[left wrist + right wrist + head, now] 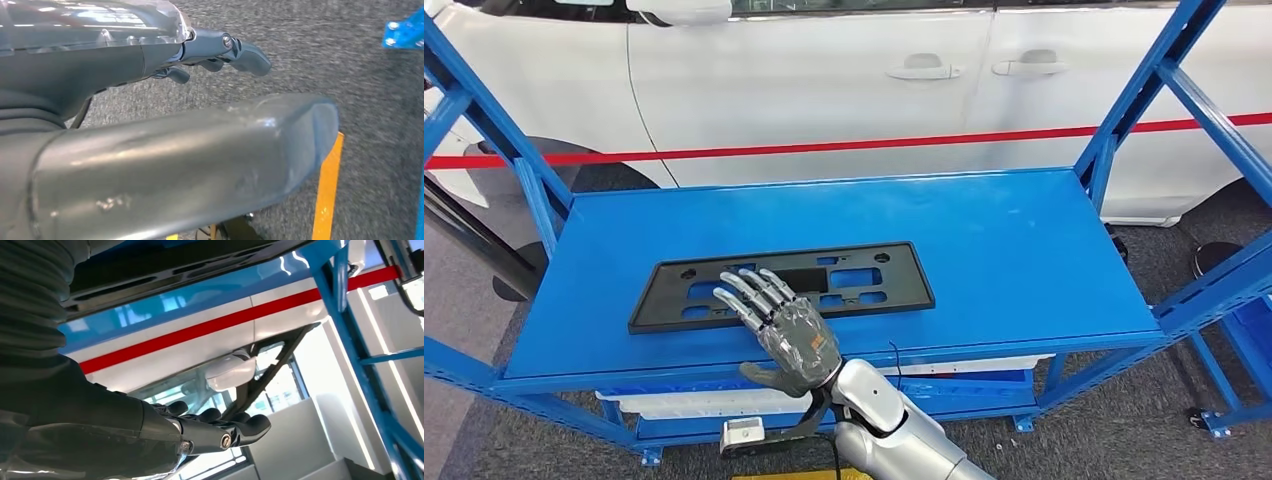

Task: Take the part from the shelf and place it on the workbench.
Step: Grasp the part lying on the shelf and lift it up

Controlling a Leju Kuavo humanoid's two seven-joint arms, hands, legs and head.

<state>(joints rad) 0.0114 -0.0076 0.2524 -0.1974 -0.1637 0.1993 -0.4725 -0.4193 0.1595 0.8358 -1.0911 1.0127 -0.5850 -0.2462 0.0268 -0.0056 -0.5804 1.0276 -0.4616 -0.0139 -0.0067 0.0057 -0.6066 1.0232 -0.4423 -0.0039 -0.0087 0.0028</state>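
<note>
The part is a flat black plate frame (844,285) with several cut-outs, lying on the blue shelf top (1024,250) left of centre. My right hand (779,330) reaches in from below with its back up. Its fingers are stretched out over the frame's near left portion and hold nothing. In the right wrist view the frame (175,270) shows close to the palm side, with a gap between it and the right hand (200,435). My left hand (150,150) hangs over grey carpet, its fingers (245,52) apart from the thumb, holding nothing.
Blue slanted uprights (1144,90) frame both ends of the shelf. A white car (824,80) behind a red tape stands right behind it. A lower level with a white tray (674,405) lies under the top. A yellow floor line (327,190) runs across the carpet.
</note>
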